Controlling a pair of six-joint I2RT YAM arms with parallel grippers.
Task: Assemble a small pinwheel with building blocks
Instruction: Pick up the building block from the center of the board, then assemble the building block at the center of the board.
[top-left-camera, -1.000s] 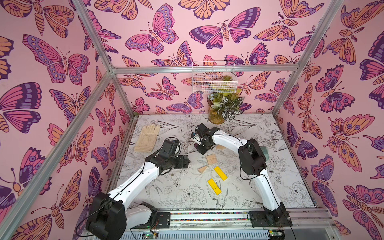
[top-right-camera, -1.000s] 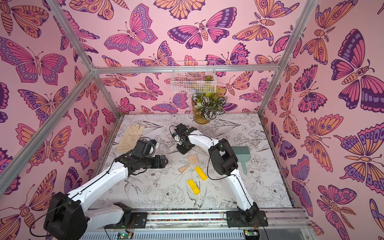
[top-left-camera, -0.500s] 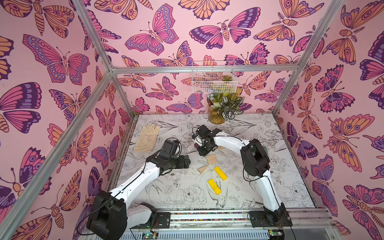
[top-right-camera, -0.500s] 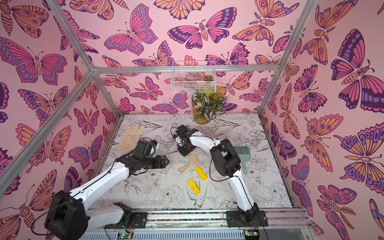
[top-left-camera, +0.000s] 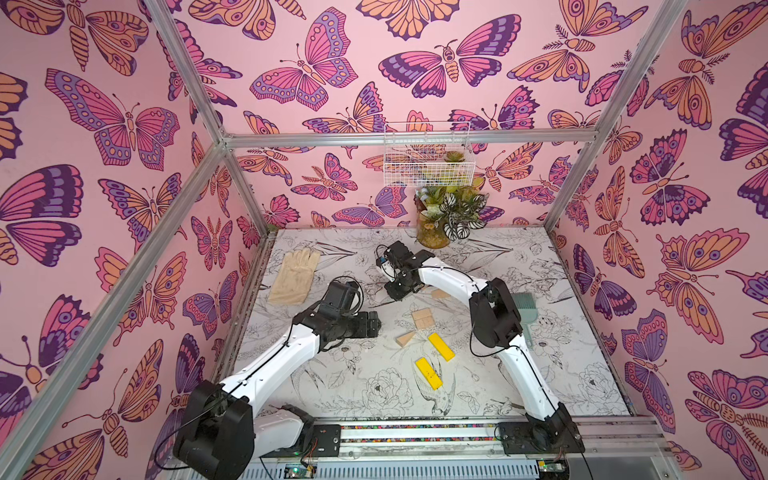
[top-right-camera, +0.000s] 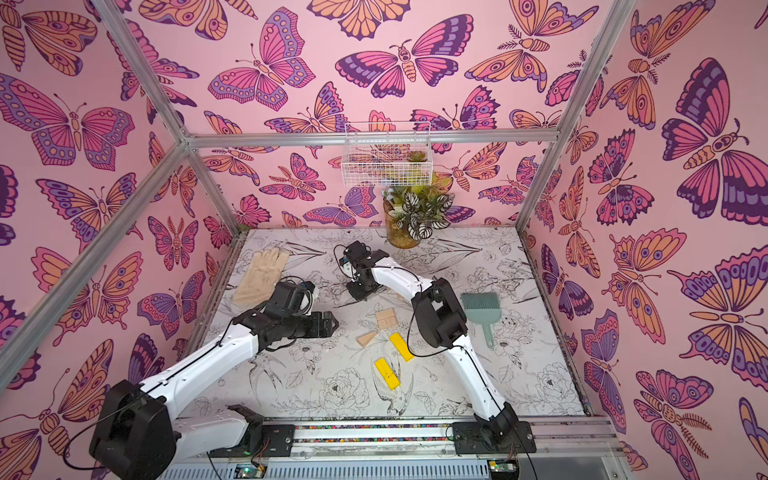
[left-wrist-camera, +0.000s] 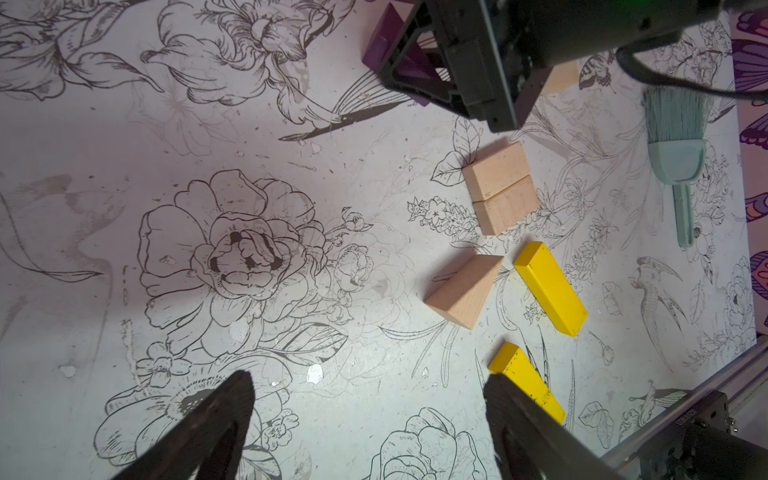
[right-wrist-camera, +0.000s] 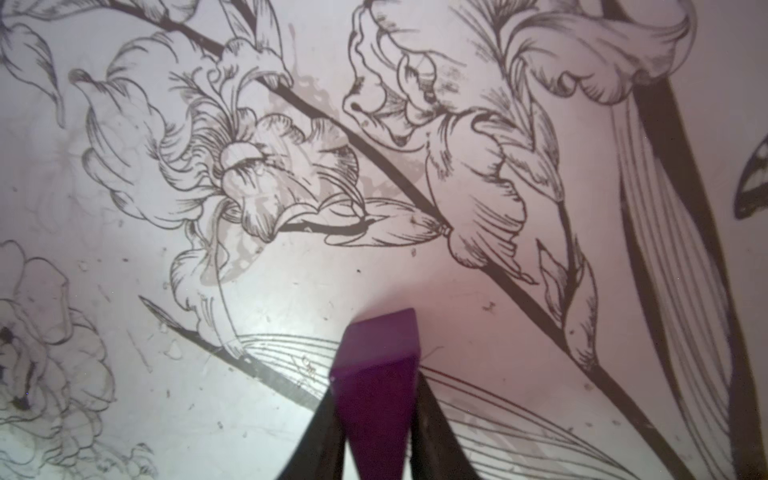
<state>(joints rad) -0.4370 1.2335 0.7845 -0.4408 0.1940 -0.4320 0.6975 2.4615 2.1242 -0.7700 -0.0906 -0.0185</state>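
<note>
Pink butterfly wallpaper (top-left-camera: 332, 62) lined the booth, and a white mat (top-left-camera: 374, 386) printed with black-line flowers covered the table. The building blocks lay loose near mid-mat. Two beige rectangles (top-left-camera: 423, 319) touched side by side as a square. A beige wedge (top-left-camera: 405, 338) and two yellow bars (top-left-camera: 441, 347) lay just nearer the arm bases, apart from one another.

The right gripper (right-wrist-camera: 374, 386) was clenched on the purple wedge (right-wrist-camera: 378, 349), farther back than the square. Whether it was clear of the mat could not be told. The left gripper (left-wrist-camera: 368, 376) hovered with its fingers (left-wrist-camera: 245, 382) spread wide, grasping nothing.

A cream glove (top-left-camera: 295, 274) lay at the back left and a teal brush (top-right-camera: 482, 309) to the right. Lettering on the black bracket (left-wrist-camera: 690, 415) in the left wrist view was too small to read.
</note>
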